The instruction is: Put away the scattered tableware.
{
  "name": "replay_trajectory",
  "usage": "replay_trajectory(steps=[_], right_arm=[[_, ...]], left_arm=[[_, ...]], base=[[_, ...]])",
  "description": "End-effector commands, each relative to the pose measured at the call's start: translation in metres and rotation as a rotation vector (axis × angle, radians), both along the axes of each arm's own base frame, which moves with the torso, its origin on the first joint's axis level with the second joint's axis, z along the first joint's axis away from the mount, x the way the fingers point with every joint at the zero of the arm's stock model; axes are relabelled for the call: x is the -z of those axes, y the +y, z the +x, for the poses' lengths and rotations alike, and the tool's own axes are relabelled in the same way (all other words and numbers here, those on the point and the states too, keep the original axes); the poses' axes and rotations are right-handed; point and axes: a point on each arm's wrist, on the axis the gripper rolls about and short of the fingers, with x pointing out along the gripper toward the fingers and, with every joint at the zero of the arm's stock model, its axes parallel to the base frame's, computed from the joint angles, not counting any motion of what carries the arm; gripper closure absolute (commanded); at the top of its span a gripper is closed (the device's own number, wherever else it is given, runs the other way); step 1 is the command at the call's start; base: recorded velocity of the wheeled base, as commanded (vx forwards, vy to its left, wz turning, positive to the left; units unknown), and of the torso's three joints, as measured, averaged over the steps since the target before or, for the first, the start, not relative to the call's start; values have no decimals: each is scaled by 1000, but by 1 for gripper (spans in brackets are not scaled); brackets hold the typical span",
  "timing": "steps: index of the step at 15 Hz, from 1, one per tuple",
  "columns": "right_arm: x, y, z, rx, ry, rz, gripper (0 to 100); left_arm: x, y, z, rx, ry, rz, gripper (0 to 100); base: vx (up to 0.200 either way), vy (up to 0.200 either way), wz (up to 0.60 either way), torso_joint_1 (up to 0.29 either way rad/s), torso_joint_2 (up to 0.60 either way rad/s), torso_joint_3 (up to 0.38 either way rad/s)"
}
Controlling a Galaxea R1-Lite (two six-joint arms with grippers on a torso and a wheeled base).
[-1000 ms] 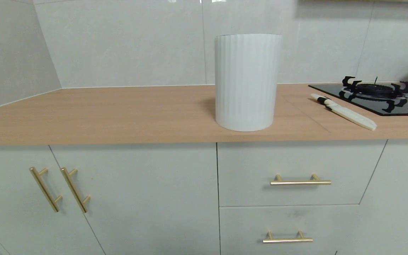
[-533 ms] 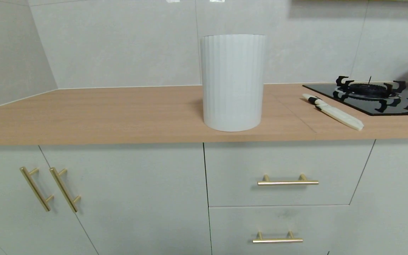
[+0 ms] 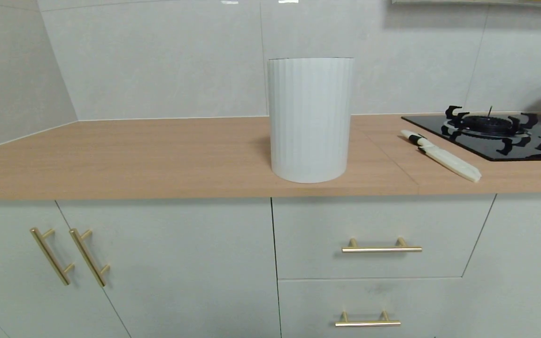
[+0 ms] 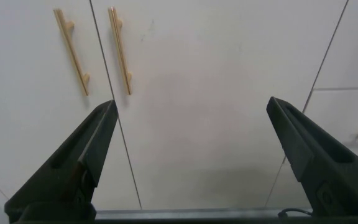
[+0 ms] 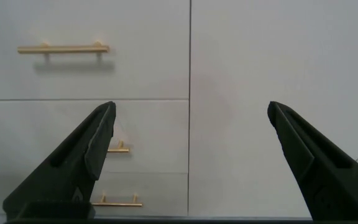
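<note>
My left gripper [image 4: 191, 101] and right gripper [image 5: 191, 104] gape open; knife [image 3: 441, 155] lies right of holder [image 3: 310, 119], slanting near-right, so my right arm looks closer.

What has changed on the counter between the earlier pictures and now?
Only the head camera moved, so the whole picture shifted a little. The white ribbed container and the knife lie where they were on the countertop, apart from each other. Nothing was taken hold of or let go.

Black hob [image 3: 486, 142] on wooden countertop [image 3: 158, 155]
</note>
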Motion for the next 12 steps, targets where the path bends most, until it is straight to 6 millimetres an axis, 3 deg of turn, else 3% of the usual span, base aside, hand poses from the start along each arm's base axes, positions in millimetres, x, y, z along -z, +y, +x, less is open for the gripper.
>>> replay_trajectory(steps=[1,12], right_arm=[[0,0,0,-1,1,0,0],[0,0,0,-1,1,0,0]], left_arm=[[0,0,0,0,0,0,0],[0,0,0,0,0,0,0]], base=[[0,0,0,36,-159,-286],[0,0,0,179,-483,-286]])
